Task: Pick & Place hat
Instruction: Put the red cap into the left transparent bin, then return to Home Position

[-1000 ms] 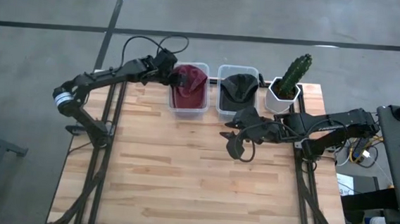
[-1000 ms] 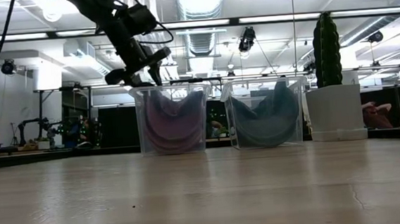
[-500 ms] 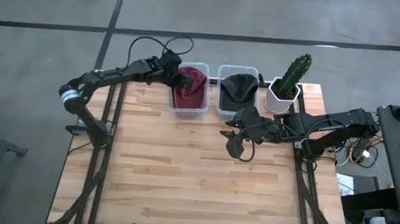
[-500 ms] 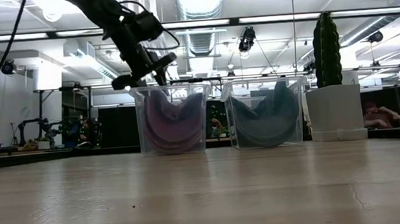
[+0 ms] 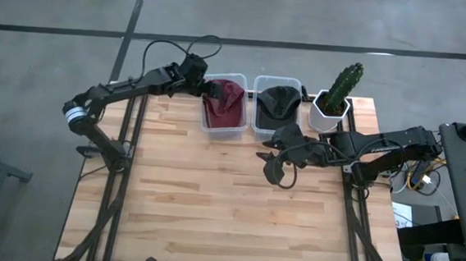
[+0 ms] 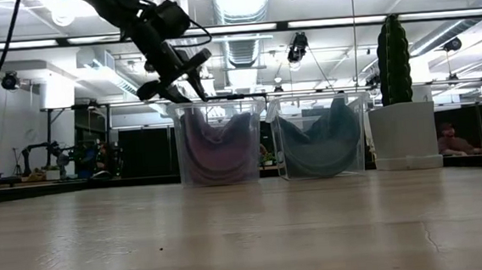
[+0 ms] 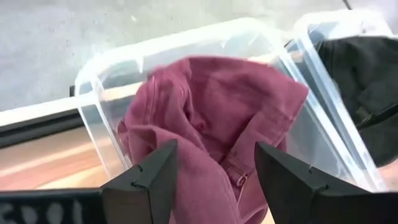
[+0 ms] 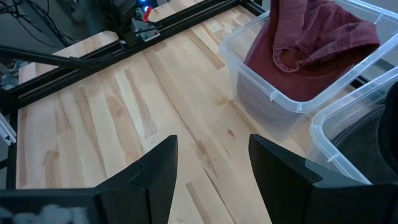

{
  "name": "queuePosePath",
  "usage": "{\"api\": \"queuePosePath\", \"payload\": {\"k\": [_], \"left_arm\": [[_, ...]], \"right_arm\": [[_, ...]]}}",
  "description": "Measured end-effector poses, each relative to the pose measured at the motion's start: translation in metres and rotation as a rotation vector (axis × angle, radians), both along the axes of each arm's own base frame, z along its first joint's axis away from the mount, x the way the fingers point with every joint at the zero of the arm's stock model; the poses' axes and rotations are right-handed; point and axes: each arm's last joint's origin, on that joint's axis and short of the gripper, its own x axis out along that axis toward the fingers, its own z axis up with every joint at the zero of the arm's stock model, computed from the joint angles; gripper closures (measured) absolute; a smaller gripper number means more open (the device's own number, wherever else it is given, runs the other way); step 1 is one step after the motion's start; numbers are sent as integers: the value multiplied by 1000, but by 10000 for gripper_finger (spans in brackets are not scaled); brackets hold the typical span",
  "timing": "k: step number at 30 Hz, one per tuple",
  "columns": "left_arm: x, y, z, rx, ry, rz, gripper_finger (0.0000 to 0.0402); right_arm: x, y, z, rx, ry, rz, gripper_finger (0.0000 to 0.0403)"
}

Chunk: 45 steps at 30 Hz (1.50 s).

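**Left gripper poised over the maroon hat in its bin**

The near part of the wooden table [image 5: 211,211] lies bare. Toward the middle of its right side, the right gripper [image 5: 270,168] hangs above the boards, its fingers [image 8: 155,171] spread wide and holding nothing; its arm reaches in from the table's right edge.

Along the far edge stand three containers in a row. The left clear bin [image 5: 224,105] holds the maroon hat [image 5: 223,102], crumpled and bunched up inside, part of it rising near the rim. The left gripper [image 7: 214,180] hovers at this bin's far-left rim, just above the hat, its fingers [image 7: 152,177] parted wide on either side of the cloth, not gripping it. Just beside it to the right, the second clear bin [image 5: 277,106] holds a dark hat [image 5: 278,101]. Farther right, near the far right corner, a white pot [image 5: 330,111] carries a tall green cactus [image 5: 343,85].
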Motion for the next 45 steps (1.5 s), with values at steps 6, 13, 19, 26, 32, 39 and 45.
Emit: {"api": "queuePosePath", "payload": {"k": [6,13,19,26,32,39,45], "left_arm": [[-4,0,19,64,-40,11,197],[0,-23,57,19,-197,-164,197],[27,-83,52,-59,-170,-374,197],[42,-142,38,-6,-58,-361,197],[41,-161,10,-70,0,-363,197],[35,-162,-24,-112,67,-297,197],[32,-165,-37,-112,105,-289,197]], "right_arm": [[0,0,0,0,0,0,211],[0,0,0,1,2,1,211],[0,0,0,0,3,2,211],[0,0,0,-8,7,7,211],[0,0,0,-16,10,12,211],[0,0,0,-17,10,13,211],[0,0,0,-16,10,14,211]]}}
